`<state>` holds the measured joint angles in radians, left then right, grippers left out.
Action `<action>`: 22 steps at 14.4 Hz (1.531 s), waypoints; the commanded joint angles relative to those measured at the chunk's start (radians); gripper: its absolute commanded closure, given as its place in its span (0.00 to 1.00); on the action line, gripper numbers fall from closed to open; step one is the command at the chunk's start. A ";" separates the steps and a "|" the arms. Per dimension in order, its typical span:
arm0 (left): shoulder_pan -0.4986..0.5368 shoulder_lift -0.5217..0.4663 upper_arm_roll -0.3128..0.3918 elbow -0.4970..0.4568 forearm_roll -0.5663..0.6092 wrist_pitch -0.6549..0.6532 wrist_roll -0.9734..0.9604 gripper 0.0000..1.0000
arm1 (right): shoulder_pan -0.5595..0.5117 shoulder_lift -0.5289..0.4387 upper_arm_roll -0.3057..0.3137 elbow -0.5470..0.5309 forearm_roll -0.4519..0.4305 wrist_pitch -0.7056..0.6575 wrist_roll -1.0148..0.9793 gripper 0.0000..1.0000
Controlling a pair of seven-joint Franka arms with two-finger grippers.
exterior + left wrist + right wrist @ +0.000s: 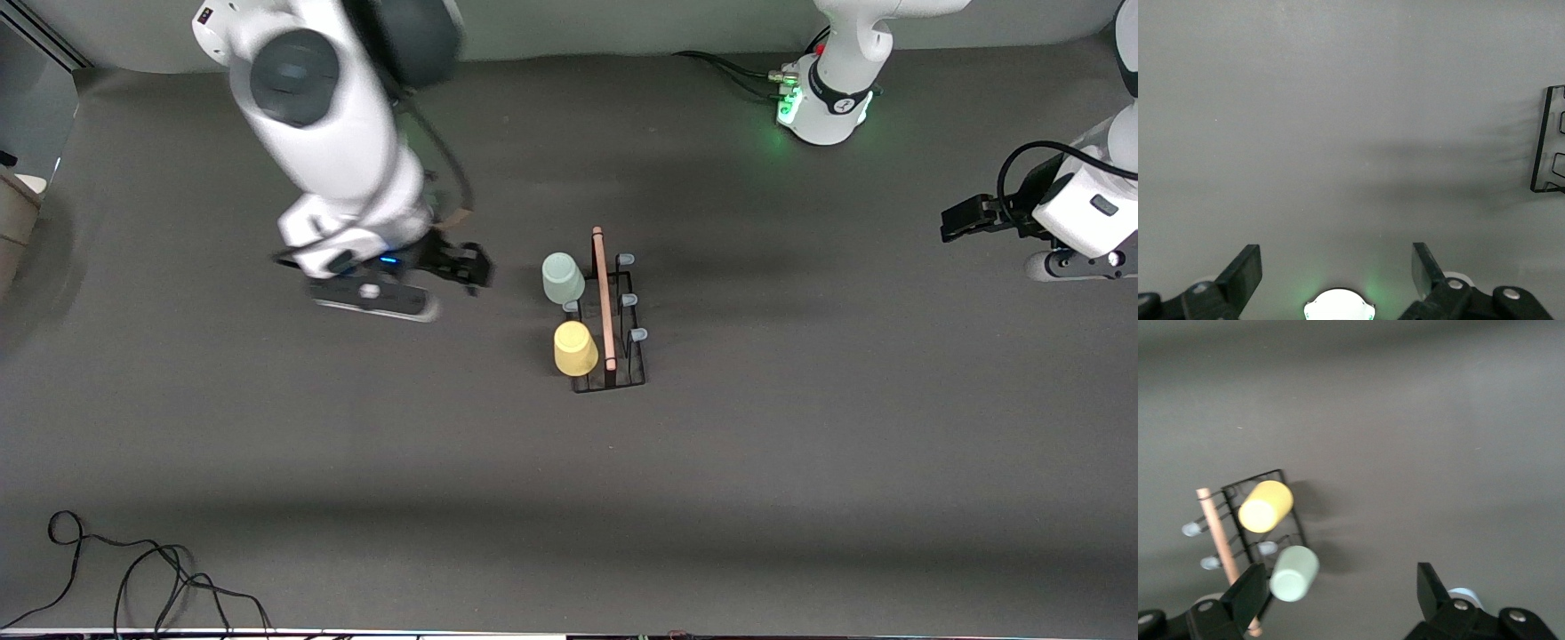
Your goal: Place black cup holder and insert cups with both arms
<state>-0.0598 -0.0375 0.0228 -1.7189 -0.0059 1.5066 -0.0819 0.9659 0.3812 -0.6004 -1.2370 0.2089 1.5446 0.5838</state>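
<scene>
On the black thin-wire rack (609, 356) mid-table, the pale green (563, 277) and yellow (575, 348) plastic cups, light and probably slippery, sit over prongs toward the right arm's end, while right gripper (462, 264) and left gripper (960, 218) hover apart, fingers spread, empty.

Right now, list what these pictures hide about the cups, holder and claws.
- Blue cup: absent from front view; only a sliver shows in right wrist view, behind the right claw.
- Prongs under the green cup and yellow cup: covered.
- Left wrist view: black piece cut by the edge.
</scene>
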 commanded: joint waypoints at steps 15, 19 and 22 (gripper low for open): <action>-0.002 -0.009 0.003 -0.005 -0.003 0.006 0.014 0.00 | -0.815 -0.355 0.411 -0.285 -0.247 -0.015 -0.631 0.00; -0.002 -0.009 0.005 -0.005 -0.003 0.006 0.014 0.00 | -0.957 -0.392 0.533 -0.344 -0.237 0.003 -0.636 0.00; -0.002 -0.009 0.003 -0.005 -0.003 0.006 0.014 0.00 | -0.957 -0.383 0.528 -0.332 -0.235 -0.003 -0.638 0.00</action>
<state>-0.0597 -0.0375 0.0233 -1.7189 -0.0059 1.5066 -0.0818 0.0186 0.0247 -0.0851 -1.5398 -0.0176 1.5297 -0.0403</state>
